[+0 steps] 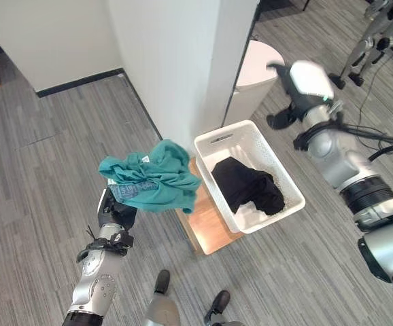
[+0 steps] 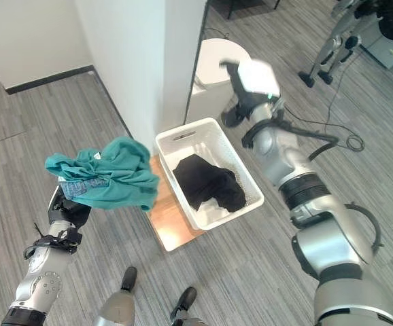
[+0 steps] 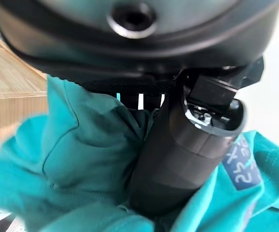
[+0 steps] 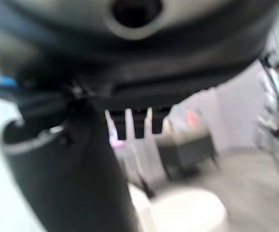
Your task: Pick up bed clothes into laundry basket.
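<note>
Left hand: the dark left hand (image 1: 117, 212) is gripping a crumpled teal cotton garment (image 1: 152, 176); in its wrist view the thumb (image 3: 188, 145) is curling into the teal folds, so the cloth is clamped rather than draped.
Teal garment: it is hanging bunched above the hand, raised off the grey wood-plank floor (image 1: 33, 190) and just left of the basket, judged to be lifted so it can be swung over the rim.
Wooden stand: a light box-like wooden stand (image 1: 213, 234) is standing under the basket, its near corner jutting out beside the garment.
Laundry basket: the white perforated plastic laundry basket (image 1: 278, 163) is sitting at an angle against the foot of a white wall corner (image 1: 183, 68), its open top facing up for loading.
Black clothing: a heap of black fabric (image 1: 247, 187) is already lying inside the basket, with something white beneath it near the front.
Right hand: the dark right hand (image 1: 280, 119) is reaching out beyond the basket toward a round white bin (image 1: 258, 71); it appears to be holding nothing, and its fingers look loosely extended in its wrist view.
Hard to make out: how much of the garment is hanging behind the left hand, what the white item under the black fabric is, and exactly what the right hand is aiming at.
Next step: carrying the teal garment rightward over the basket and letting go.
</note>
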Available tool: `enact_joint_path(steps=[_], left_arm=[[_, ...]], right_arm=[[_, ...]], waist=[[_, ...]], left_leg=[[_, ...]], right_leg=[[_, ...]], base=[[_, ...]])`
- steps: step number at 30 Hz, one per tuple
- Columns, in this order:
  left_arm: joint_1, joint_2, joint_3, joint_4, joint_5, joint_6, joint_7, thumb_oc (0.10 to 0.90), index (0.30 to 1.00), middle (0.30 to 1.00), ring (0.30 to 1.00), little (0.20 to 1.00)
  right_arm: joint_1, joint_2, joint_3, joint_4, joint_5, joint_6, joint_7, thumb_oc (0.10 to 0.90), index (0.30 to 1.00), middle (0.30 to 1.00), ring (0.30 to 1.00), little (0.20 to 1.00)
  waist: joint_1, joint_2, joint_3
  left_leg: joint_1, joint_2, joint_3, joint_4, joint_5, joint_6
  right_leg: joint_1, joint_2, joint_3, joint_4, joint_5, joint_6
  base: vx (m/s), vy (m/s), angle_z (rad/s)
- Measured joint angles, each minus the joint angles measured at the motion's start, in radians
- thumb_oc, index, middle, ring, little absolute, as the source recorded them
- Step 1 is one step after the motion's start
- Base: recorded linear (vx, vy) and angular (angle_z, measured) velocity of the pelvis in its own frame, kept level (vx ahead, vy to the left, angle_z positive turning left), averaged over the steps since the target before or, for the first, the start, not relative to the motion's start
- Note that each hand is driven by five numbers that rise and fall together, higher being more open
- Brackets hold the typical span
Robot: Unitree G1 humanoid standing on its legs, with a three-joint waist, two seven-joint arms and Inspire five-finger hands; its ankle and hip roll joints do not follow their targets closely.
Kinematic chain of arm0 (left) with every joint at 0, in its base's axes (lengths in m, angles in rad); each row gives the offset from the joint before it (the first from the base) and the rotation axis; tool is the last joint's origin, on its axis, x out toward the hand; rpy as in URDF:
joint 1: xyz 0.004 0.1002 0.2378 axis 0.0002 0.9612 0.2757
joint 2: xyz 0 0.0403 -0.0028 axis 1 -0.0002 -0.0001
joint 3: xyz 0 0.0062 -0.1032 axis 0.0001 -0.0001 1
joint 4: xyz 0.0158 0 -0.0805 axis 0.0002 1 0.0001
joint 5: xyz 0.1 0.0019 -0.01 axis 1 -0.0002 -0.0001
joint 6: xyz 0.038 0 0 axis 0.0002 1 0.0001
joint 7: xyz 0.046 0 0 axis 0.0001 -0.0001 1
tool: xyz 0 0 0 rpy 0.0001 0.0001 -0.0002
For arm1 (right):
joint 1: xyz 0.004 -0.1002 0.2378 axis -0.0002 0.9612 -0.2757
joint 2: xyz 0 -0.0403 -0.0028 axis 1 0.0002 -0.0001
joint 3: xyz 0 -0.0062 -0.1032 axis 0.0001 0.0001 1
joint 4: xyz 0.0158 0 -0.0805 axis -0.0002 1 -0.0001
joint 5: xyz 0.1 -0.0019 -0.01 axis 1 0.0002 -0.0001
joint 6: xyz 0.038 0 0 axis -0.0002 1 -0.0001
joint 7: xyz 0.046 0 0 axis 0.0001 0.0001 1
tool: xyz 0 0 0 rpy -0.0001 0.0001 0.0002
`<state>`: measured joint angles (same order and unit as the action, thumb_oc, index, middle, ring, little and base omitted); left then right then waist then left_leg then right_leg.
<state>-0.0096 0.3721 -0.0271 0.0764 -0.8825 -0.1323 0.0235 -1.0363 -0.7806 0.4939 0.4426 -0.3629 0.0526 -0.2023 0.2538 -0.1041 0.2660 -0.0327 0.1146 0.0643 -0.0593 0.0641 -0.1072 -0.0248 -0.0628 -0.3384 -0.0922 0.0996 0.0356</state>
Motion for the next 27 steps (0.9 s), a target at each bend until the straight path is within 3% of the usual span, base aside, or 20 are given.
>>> enact_joint_path(steps=[1,3,8,9,10,11,12,13,14,16,17,18,19,20,21,22,24,27], left_arm=[[-0.001,0.006,0.002,-0.003,0.004,0.002,0.011,0.400,0.300,0.300,0.300,0.300],[0.000,0.030,0.011,-0.006,0.032,0.003,0.018,0.400,0.300,0.300,0.300,0.300],[-0.043,0.028,-0.013,-0.009,0.061,0.004,0.008,0.400,0.300,0.300,0.300,0.300],[-0.056,0.031,-0.025,-0.011,0.071,0.008,0.016,0.400,0.300,0.300,0.300,0.300],[-0.077,0.075,-0.076,-0.026,0.128,0.024,0.085,0.400,0.300,0.300,0.300,0.300],[-0.075,0.176,-0.146,-0.089,0.174,0.045,0.110,0.400,0.300,0.300,0.300,0.300],[-0.079,0.213,-0.162,-0.107,0.223,0.033,0.071,0.400,0.300,0.300,0.300,0.300],[-0.118,0.246,-0.148,-0.118,0.311,0.018,0.055,0.400,0.300,0.300,0.300,0.300],[-0.151,0.275,-0.141,-0.119,0.326,0.021,0.062,0.400,0.300,0.300,0.300,0.300],[-0.223,0.443,-0.128,-0.121,0.347,0.029,0.062,0.400,0.300,0.300,0.300,0.300],[-0.188,0.440,-0.022,-0.142,0.403,0.003,0.066,0.400,0.300,0.300,0.300,0.300],[-0.135,0.322,0.121,-0.167,0.424,-0.060,0.102,0.400,0.300,0.300,0.300,0.300],[-0.132,0.279,0.131,-0.163,0.441,-0.075,0.118,0.400,0.300,0.300,0.300,0.300],[-0.140,0.246,0.124,-0.159,0.463,-0.080,0.135,0.400,0.300,0.300,0.300,0.300],[-0.145,0.251,0.106,-0.162,0.479,-0.080,0.143,0.400,0.300,0.300,0.300,0.300],[-0.175,0.260,0.049,-0.141,0.531,-0.079,0.144,0.400,0.300,0.300,0.300,0.300],[-0.201,0.267,-0.026,-0.088,0.560,-0.064,0.142,0.400,0.300,0.300,0.300,0.300],[-0.207,0.270,-0.104,-0.078,0.614,-0.044,0.142,0.400,0.300,0.300,0.300,0.300]], right_arm=[[0.077,-0.042,-0.099,-0.162,-0.009,-0.008,-0.008,0.800,0.900,0.900,0.900,0.900],[0.182,-0.039,-0.210,-0.293,-0.030,-0.022,-0.056,0.800,0.900,0.900,0.900,0.900],[0.182,-0.068,-0.191,-0.161,-0.029,0.026,-0.060,0.800,0.900,0.900,0.900,0.900],[0.223,-0.053,-0.192,-0.146,-0.025,0.025,-0.056,0.800,0.900,0.900,0.900,0.900],[0.369,0.063,-0.367,-0.198,-0.029,-0.024,-0.040,0.800,0.900,0.900,0.900,0.900],[0.544,0.281,-0.584,-0.269,-0.017,-0.087,-0.028,0.800,0.900,0.900,0.900,0.900],[0.631,0.354,-0.603,-0.272,-0.001,-0.092,-0.075,0.800,0.900,0.900,0.900,0.900],[0.831,0.283,-0.472,-0.095,0.008,-0.043,-0.021,0.800,0.900,0.900,0.900,0.900],[0.876,0.265,-0.446,0.033,0.006,-0.035,-0.002,0.800,0.900,0.900,0.900,0.900],[0.933,0.296,-0.434,0.276,0.018,-0.001,0.010,0.800,0.900,0.900,0.900,0.900],[0.997,0.306,-0.433,0.432,0.020,0.011,0.010,0.800,0.900,0.900,0.900,0.900],[1.107,0.319,-0.418,0.614,0.029,0.068,0.032,0.800,0.900,0.900,0.900,0.900],[1.159,0.345,-0.397,0.694,0.031,0.070,0.043,0.800,0.900,0.900,0.900,0.900],[1.190,0.368,-0.373,0.813,0.030,0.057,0.044,0.800,0.900,0.900,0.900,0.900],[1.209,0.387,-0.360,0.892,0.035,0.070,0.066,0.800,0.900,0.900,0.900,0.900],[1.278,0.394,-0.365,0.908,0.046,0.059,0.084,0.800,0.900,0.900,0.900,0.900],[1.271,0.409,-0.364,0.909,0.058,0.044,0.083,0.800,0.900,0.900,0.900,0.900],[1.246,0.437,-0.374,0.879,0.094,0.024,0.072,0.800,0.900,0.900,0.900,0.900]], waist=[[-0.025,-0.001,-0.001],[-0.051,-0.014,-0.012],[-0.106,-0.028,-0.029],[-0.144,-0.028,-0.033],[-0.173,-0.031,-0.040],[-0.190,-0.046,-0.073],[-0.191,-0.046,-0.089],[-0.208,-0.026,-0.112],[-0.229,-0.006,-0.116],[-0.247,0.026,-0.107],[-0.258,0.060,-0.107],[-0.258,0.097,-0.105],[-0.264,0.086,-0.104],[-0.270,0.091,-0.108],[-0.268,0.098,-0.109],[-0.290,0.133,-0.108],[-0.318,0.117,-0.122],[-0.348,0.087,-0.124]], left_leg=[[0.029,-0.005,0.018,-0.015,0.000,0.000],[0.055,-0.003,0.049,-0.020,-0.002,0.003],[0.056,0.008,0.069,-0.018,-0.002,0.003],[0.062,0.004,0.078,-0.007,-0.005,0.002],[0.039,0.014,0.093,0.016,-0.015,0.004],[0.051,0.027,0.169,-0.004,-0.007,0.008],[0.063,0.022,0.172,-0.016,-0.004,0.004],[0.105,0.007,0.213,-0.027,-0.006,0.007],[0.108,-0.003,0.216,-0.027,-0.009,0.013],[0.115,-0.010,0.232,-0.028,-0.010,0.014],[0.120,-0.012,0.229,-0.028,-0.010,0.014],[0.133,-0.019,0.223,0.009,-0.020,0.016],[0.106,-0.028,0.218,0.049,-0.056,0.015],[0.093,-0.039,0.196,0.025,-0.072,0.016],[0.092,-0.032,0.185,-0.031,-0.054,0.015],[0.066,0.017,0.188,-0.036,0.015,0.029],[0.079,0.028,0.195,-0.035,0.006,0.008],[0.054,0.027,0.200,-0.035,0.005,0.007]], right_leg=[[0.011,0.001,0.018,0.000,0.000,0.000],[0.019,-0.002,0.046,0.000,0.001,0.003],[0.012,0.010,0.060,0.000,0.006,-0.003],[-0.003,0.014,0.082,-0.003,0.005,-0.001],[0.011,0.004,0.131,-0.006,-0.027,0.025],[0.010,0.011,0.095,0.013,-0.052,0.023],[0.006,0.014,0.105,0.027,-0.054,0.022],[0.012,-0.008,0.135,0.032,-0.053,0.019],[0.020,-0.016,0.146,0.016,-0.030,0.016],[0.027,-0.018,0.165,0.003,-0.009,0.018],[0.025,-0.017,0.158,0.003,-0.003,0.013],[0.047,-0.031,0.158,0.003,-0.002,0.011],[0.050,-0.047,0.164,0.002,-0.003,0.008],[0.060,-0.052,0.162,0.002,-0.004,0.007],[0.066,-0.045,0.161,0.002,-0.008,0.010],[0.070,0.000,0.178,-0.006,-0.025,0.023],[0.079,-0.003,0.177,-0.007,-0.045,0.033],[0.034,-0.017,0.148,0.001,-0.030,0.044]], base=[[-0.01,0.038,-0.20],[-0.01,0.008,-0.51],[-0.01,0.069,-0.15],[-0.02,0.191,0.26],[-0.02,0.027,0.53],[-0.01,0.025,0.52],[0.02,0.021,-0.37],[0.05,0.014,-0.66],[0.03,-0.002,-0.68],[0.00,-0.037,-0.39],[-0.01,-0.076,-0.59],[-0.02,-0.055,-0.48],[-0.01,-0.056,-0.20],[0.02,-0.025,0.03],[0.02,-0.028,-0.26],[0.03,-0.032,-0.47],[0.02,-0.010,-0.43],[0.03,0.005,-0.29]])
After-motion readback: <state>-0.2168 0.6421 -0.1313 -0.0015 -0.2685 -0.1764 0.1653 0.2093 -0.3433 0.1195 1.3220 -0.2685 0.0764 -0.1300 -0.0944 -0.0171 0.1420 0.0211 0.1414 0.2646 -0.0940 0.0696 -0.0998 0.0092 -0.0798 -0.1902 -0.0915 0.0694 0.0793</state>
